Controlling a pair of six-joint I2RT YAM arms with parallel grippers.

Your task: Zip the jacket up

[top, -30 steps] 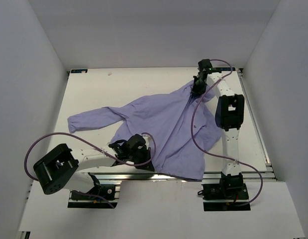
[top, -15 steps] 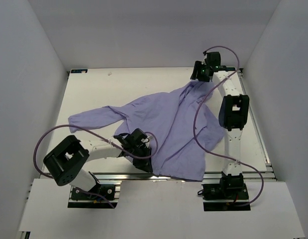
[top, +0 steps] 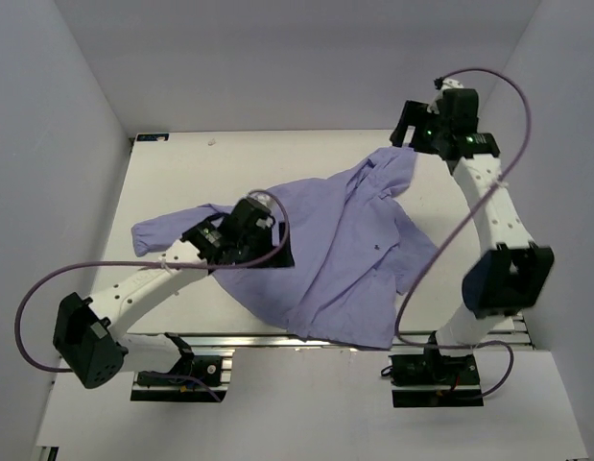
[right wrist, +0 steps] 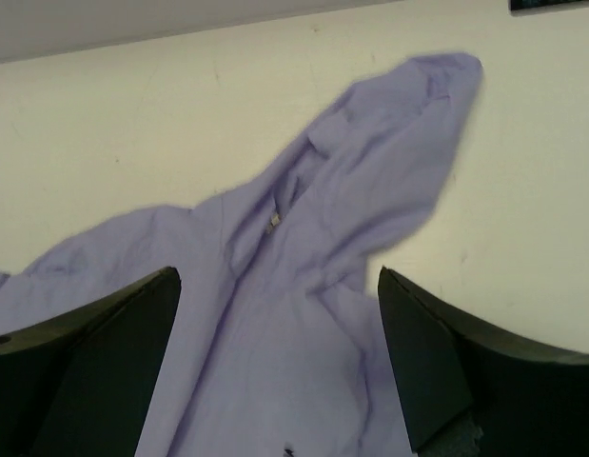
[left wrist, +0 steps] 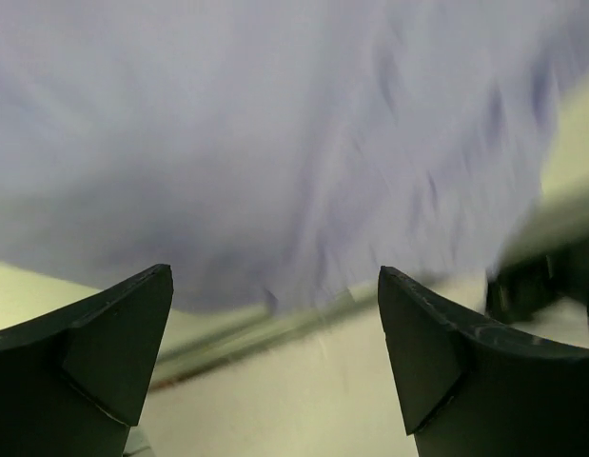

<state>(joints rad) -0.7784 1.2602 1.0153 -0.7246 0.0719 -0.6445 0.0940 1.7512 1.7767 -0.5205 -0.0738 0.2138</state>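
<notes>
1. Right claw (right wrist: 275,276): jaws spread wide, nothing gripped; two dark fingers (right wrist: 94,367) frame the lower corners.
2. Jacket (right wrist: 304,314), lavender, lies flat on the bench (right wrist: 132,124) below and ahead of the claw, filling the gap between the fingers.
3. Hood (right wrist: 399,124) stretches farthest ahead, angled toward the right-hand finger's side.
4. Small pale piece (right wrist: 273,221) at the neck opening, just ahead of the gap; too blurred to identify.
</notes>
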